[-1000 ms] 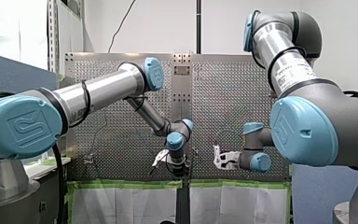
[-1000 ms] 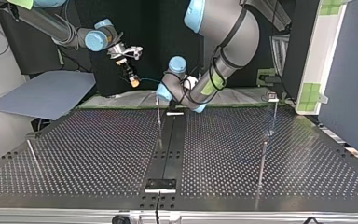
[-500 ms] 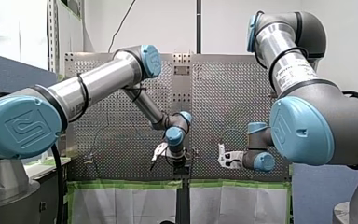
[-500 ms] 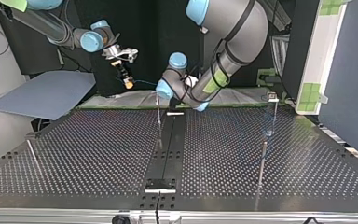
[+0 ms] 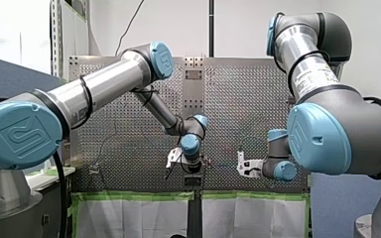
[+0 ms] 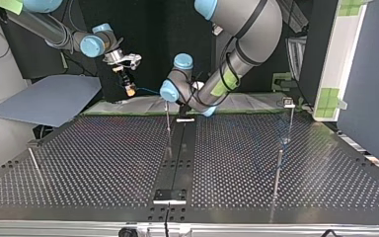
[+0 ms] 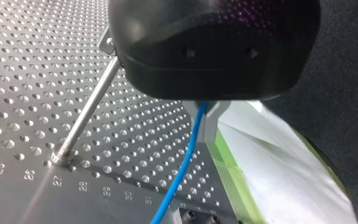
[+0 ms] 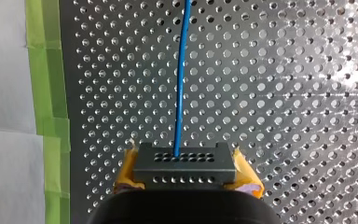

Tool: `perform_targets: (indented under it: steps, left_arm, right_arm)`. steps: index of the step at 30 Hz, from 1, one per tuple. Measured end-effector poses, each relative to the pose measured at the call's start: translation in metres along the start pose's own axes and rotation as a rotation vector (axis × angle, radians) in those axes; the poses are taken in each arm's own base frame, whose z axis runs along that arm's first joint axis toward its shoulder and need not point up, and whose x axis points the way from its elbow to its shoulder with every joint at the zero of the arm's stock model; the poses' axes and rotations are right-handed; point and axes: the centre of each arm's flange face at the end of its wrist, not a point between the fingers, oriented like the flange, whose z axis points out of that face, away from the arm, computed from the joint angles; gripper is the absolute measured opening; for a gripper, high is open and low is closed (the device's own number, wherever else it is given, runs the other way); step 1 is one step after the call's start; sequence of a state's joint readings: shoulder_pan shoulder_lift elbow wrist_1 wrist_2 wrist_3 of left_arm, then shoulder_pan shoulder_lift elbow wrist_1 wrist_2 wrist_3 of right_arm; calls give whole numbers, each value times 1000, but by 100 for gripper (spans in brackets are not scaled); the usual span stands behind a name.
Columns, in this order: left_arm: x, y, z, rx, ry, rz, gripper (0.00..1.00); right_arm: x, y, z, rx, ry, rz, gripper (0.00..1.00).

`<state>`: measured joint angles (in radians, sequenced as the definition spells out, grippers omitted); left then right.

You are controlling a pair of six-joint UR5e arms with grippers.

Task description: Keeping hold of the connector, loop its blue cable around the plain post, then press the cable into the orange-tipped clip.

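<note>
The connector (image 8: 184,167) is sitting clamped at its two ends between the yellow pads (image 8: 127,173) of my right gripper (image 8: 185,179), and the blue cable (image 8: 181,74) is running out of its face in front of the upright perforated panel (image 8: 284,93). The top view is giving only an orange speck there, raised near the panel's far edge. My left wrist view is showing what the others are hiding: my left gripper (image 7: 205,126) is pinching the cable between its metal fingers (image 7: 216,123), near the plain post (image 7: 87,112)
</note>
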<state>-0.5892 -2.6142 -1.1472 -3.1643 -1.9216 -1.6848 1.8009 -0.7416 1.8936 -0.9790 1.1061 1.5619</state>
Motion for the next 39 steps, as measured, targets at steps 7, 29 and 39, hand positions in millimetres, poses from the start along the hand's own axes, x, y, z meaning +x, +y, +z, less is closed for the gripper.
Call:
perform_targets:
  steps: [7,29,39]
  left_arm:
    - [-3,12,-6,-46,-25,-17,0]
    - [38,16,-29,-75,-43,-40,0]
    - [31,9,-26,-59,-129,-83,0]
  right_arm:
    - [0,1,0,-2,-1,-2,0]
    - [3,9,2,-15,20,-1,0]
    - [6,17,4,-24,37,17,0]
